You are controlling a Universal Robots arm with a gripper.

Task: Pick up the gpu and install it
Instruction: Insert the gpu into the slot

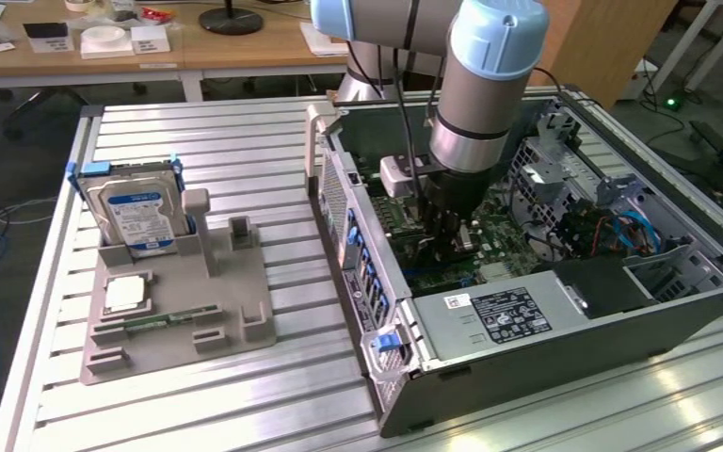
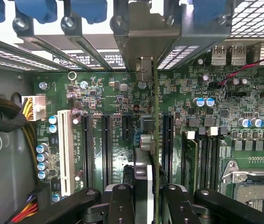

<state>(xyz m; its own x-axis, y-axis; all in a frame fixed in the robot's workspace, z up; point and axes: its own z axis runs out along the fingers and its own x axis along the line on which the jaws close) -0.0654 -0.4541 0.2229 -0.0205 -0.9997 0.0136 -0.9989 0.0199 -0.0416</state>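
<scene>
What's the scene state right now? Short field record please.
end effector: shut on gpu, down inside the computer case
gpu: held edge-on, upright over the motherboard's expansion slots
motherboard: green, slots bare
computer case: open, side panel off
hard drive: upright in the grey holder
grey holder: beside the case, at the exterior view's left

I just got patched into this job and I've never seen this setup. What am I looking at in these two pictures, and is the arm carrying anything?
The exterior view looks from outside at one robot arm reaching down into an open computer case on a slatted metal table. The wrist view looks from the arm's wrist down at the green motherboard and its slots. The hand grips the gpu, seen edge-on, standing upright over the slots. At the exterior view's left, a grey holder keeps a hard drive and a memory stick.
</scene>
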